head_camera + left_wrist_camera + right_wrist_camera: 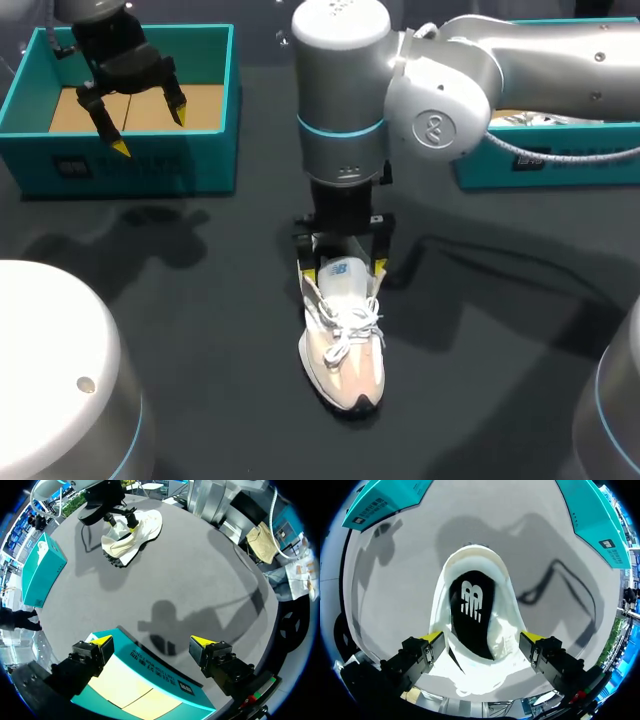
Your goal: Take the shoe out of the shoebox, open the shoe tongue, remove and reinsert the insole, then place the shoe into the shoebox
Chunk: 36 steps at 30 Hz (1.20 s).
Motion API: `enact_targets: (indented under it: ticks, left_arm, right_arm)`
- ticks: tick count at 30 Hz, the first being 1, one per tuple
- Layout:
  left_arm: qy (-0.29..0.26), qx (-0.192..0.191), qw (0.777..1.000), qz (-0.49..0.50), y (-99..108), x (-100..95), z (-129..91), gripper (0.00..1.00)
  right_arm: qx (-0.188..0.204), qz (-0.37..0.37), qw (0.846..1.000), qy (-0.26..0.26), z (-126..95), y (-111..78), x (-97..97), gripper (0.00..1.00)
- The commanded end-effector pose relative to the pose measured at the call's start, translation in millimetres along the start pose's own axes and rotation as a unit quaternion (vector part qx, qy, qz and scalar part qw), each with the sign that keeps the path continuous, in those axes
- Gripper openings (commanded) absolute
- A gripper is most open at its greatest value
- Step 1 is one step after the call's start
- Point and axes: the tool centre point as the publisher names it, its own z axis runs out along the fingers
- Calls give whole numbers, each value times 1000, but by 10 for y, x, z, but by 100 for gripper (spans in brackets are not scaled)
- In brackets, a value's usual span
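At table middle, shoe (342, 350) stands, toe near; right gripper (345, 269) straddles heel, grasp cannot tell. Far left, left gripper (150, 131) released, over shoebox (130, 165).

White shoe (342, 350) upright mid-table; open teal shoebox (130, 160) at far left.

shoe (343, 345), at right gripper (482, 637): white upper and laces, peach toe, black sole rim | insole (470, 607), ahead of right gripper: black, white logo | box (30, 120), under left gripper (150, 133): teal walls, tan floor | left fingertips (120, 148): yellow on black | table (200, 330): dark grey | right arm (540, 60): silver, teal ring
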Motion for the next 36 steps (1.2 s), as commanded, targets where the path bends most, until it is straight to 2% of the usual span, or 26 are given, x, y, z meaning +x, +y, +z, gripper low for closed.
enact_targets:
  ticks: [1, 6, 15, 20, 29, 30, 34, 36]
  left_arm:
    - [1, -1, 1000, 0, 1, 0, 1, 100]
    - [1, -1, 1000, 0, 1, 0, 1, 100]
    - [1, -1, 1000, 0, 1, 0, 1, 100]
    - [1, -1, 1000, 0, 1, 0, 1, 100]
    - [1, -1, 1000, 0, 1, 0, 1, 100]
    - [1, -1, 1000, 0, 1, 0, 1, 100]
    - [1, -1, 1000, 0, 1, 0, 1, 100]
    - [1, -1, 1000, 0, 1, 0, 1, 100]
  right_arm:
    - [10, -20, 1000, -4, 28, 60, 41, 100]
    - [16, -37, 999, 0, 73, 116, 74, 100]
    - [9, -38, 999, 13, 83, 91, 57, 100]
    - [2, -36, 999, 15, 62, 44, 50, 97]
    - [-19, -20, 1000, 0, -40, -107, 62, 99]
    - [-23, -17, 1000, -4, -47, -117, 64, 98]
    - [-37, -9, 999, -11, -60, -137, 73, 82]
    - [-44, -7, 999, -13, -61, -146, 71, 79]
